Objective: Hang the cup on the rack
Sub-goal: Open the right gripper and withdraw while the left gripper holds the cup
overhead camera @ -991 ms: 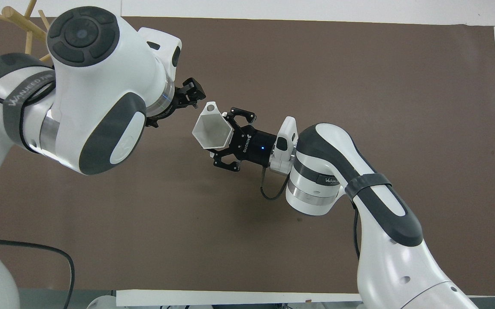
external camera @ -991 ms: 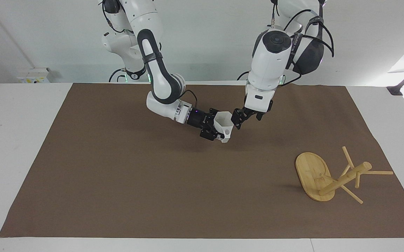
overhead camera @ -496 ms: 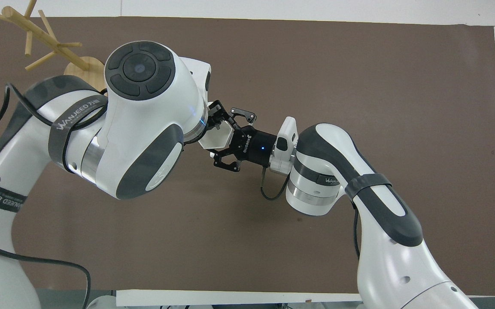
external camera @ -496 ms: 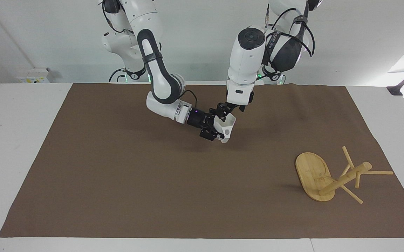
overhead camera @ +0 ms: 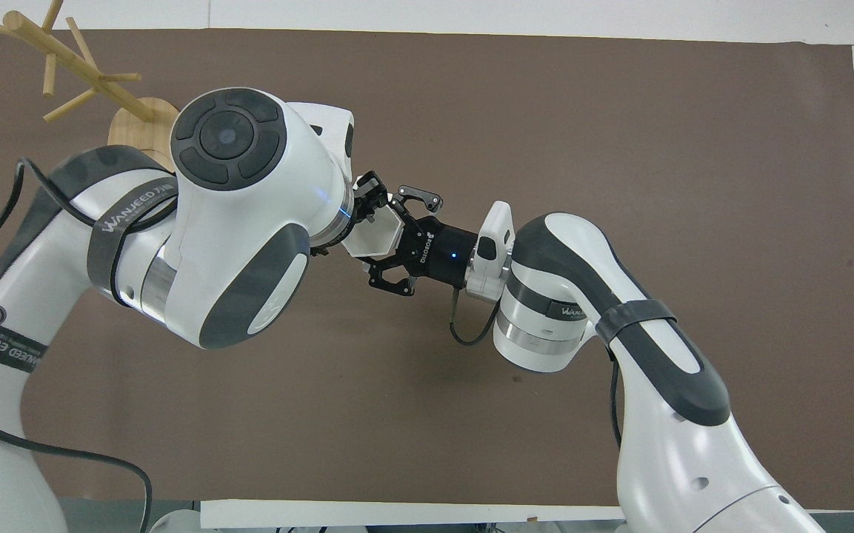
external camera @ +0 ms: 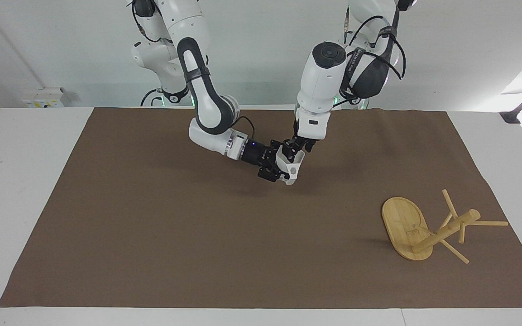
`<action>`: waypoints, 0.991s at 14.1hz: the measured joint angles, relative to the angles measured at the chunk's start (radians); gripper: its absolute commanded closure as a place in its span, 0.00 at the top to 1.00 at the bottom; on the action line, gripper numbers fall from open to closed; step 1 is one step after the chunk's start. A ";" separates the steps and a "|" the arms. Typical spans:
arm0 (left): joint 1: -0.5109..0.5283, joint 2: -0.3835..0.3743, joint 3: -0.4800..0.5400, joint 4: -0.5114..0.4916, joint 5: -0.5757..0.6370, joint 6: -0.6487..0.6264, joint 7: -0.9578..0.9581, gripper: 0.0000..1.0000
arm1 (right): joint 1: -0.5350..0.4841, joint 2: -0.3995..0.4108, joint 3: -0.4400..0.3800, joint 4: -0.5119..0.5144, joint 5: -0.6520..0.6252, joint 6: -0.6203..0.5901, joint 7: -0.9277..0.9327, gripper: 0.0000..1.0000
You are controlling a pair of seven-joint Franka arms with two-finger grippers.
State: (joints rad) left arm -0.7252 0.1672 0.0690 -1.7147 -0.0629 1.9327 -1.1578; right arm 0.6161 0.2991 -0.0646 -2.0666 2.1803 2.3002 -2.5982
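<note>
Looking across the counter (external camera: 30,181) from the right arm's end, I see bare white surface first, then the brown mat (external camera: 152,235) that covers most of it. Over the middle of the mat, toward the edge nearest the robots, the right hand (external camera: 281,168) holds the cup (external camera: 289,166) up in the air, its fingers closed tight on the cup's body from the side. The cup is white and faceted; its handle and a small dark mark face the camera across the counter, and its hexagonal mouth tilts up toward the left arm. In the overhead view the cup (overhead camera: 375,235) shows only partly, since the left arm's hand covers part of it.

The left hand (external camera: 293,151) comes down steeply onto the cup's rim. One finger seems to reach inside the mouth and the other outside the wall, but I cannot tell whether they have closed on the rim or just straddle it.

Toward the left arm's end of the counter, close to the edge farthest from the robots, the rack (external camera: 428,226) lies tipped over on the mat, well apart from both hands. Its oval base stands on edge, the post slants up off the mat, and the thin pegs stick out in several directions.
</note>
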 measured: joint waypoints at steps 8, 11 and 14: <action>0.000 -0.016 0.000 -0.021 -0.007 0.017 -0.033 0.00 | -0.001 -0.001 -0.003 0.000 0.009 0.002 0.004 0.19; 0.000 -0.017 0.000 -0.022 -0.007 0.018 -0.036 0.00 | -0.001 -0.001 -0.003 -0.001 0.010 0.002 0.004 0.99; 0.000 -0.017 0.000 -0.022 -0.010 0.019 -0.057 0.00 | -0.001 -0.002 -0.002 0.000 0.039 0.017 0.003 1.00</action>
State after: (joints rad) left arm -0.7253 0.1498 0.0691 -1.7368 -0.0724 1.9513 -1.2151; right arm 0.6153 0.2973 -0.0670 -2.0669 2.2196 2.3170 -2.5951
